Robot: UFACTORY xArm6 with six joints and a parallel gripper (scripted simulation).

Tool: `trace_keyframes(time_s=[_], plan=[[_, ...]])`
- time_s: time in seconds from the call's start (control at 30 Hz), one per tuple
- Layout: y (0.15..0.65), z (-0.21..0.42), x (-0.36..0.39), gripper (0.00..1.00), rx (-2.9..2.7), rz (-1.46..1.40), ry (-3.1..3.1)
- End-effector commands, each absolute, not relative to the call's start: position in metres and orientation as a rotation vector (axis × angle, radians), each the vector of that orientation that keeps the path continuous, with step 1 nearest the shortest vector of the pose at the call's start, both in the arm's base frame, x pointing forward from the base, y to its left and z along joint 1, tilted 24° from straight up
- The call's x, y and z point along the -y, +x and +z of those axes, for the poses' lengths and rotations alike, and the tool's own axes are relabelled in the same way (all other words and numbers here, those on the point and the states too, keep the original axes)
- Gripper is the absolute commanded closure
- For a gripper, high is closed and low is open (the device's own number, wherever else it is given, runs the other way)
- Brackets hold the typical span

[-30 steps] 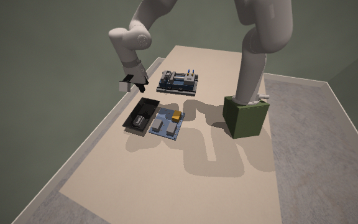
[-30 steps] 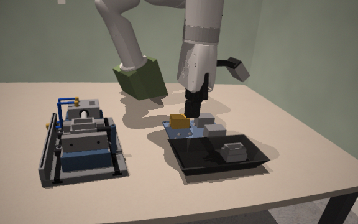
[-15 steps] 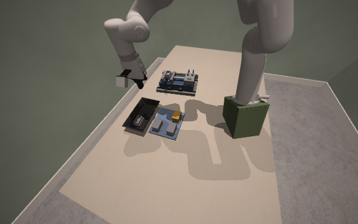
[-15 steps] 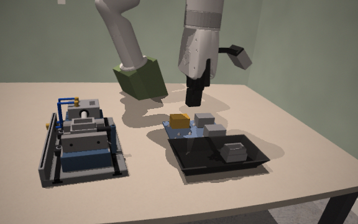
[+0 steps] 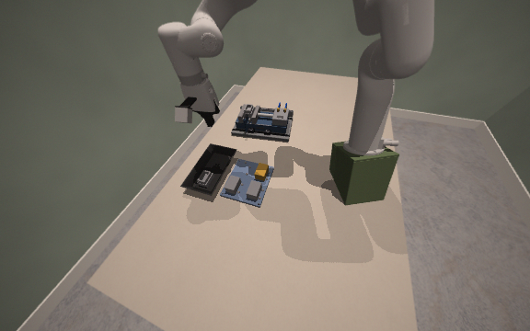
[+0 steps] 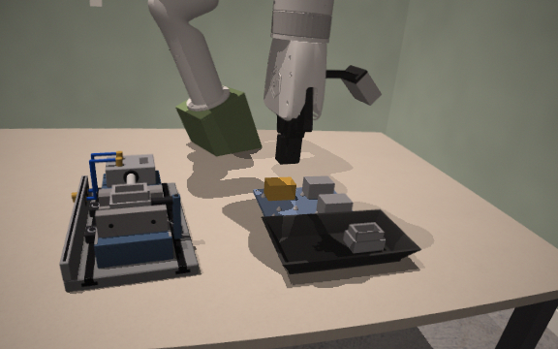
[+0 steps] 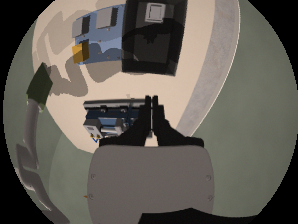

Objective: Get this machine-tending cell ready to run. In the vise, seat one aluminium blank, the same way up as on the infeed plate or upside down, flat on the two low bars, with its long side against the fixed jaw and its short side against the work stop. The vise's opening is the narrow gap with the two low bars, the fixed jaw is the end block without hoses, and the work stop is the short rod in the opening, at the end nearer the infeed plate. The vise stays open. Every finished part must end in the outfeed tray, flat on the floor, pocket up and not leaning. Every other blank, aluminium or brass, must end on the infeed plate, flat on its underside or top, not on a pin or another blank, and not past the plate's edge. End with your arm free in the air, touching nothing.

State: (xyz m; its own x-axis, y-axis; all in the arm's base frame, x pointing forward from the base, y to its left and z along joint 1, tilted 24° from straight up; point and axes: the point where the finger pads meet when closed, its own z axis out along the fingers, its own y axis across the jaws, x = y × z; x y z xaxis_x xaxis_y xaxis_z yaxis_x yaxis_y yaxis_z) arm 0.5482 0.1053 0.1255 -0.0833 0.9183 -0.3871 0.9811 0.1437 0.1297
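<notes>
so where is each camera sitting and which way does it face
Top: high above the table's far end, looking down at the vise, tray and plate; shows the arm and green base.
Exterior: low at the table's opposite side, facing the base; shows the shut, empty gripper.
Wrist: on the arm's end, looking down past the fingers.
All three share the tray.

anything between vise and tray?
Nothing stands there: just table between vise and tray, seen in the exterior view.
</notes>
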Motion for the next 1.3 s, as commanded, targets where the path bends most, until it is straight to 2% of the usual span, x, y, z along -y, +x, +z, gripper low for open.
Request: trace_keyframes(time_s=[0.0, 0.63, 1.27], plan=[[0.553, 0.143, -0.068, 1.00, -2.059, -0.219, 1.827], [0.546, 0.178, 0.027, 1.00, -2.066, -0.213, 1.834], [0.513, 0.219, 0.140, 1.00, -2.058, -0.214, 1.826]])
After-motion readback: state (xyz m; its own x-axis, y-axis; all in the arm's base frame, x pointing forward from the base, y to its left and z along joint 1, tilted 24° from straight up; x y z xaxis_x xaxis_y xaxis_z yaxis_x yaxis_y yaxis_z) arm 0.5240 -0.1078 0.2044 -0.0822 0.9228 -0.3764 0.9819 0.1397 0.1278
